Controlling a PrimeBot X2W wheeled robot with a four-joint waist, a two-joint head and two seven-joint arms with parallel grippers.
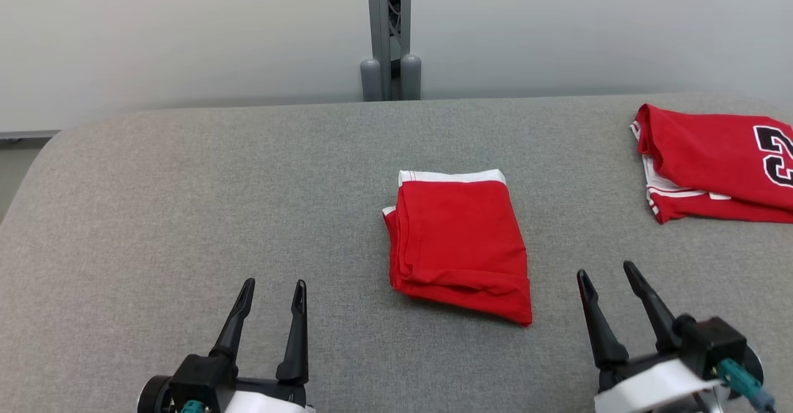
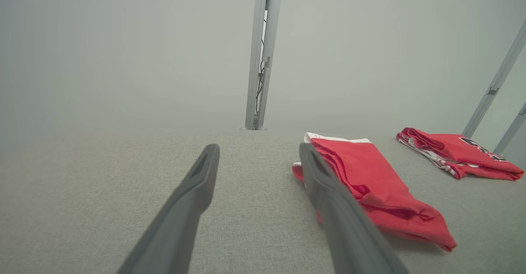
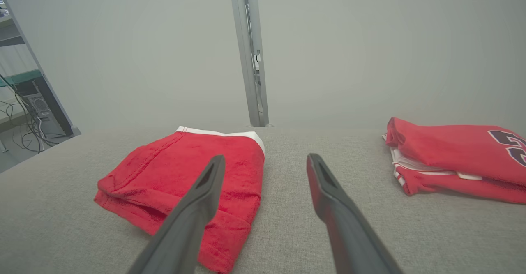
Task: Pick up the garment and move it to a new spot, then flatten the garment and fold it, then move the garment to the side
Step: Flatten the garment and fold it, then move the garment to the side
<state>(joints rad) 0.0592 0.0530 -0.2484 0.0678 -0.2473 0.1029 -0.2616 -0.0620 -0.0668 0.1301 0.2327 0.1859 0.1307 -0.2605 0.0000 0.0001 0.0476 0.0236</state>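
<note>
Right now both my claws hover empty over the near part of the table (image 1: pixel 186 202), my left claw (image 1: pixel 274 284) and my right claw (image 1: pixel 606 269) each with fingers (image 1: pixel 296 332) spread wide. The garment (image 1: pixel 458 246), red with a white band along its far edge, lies in the middle of the table between the two claws and a little beyond them, touching neither. It sits as a compact stack of layers, so I judge the folding done and only the move to the side left. A second red jersey (image 1: pixel 712 165) with a dark numeral lies folded well apart at the far right, likely the pile for finished pieces. My fingers are splayed, I think, so either claw can slide in at the loose near hem without disturbing the fold
</note>
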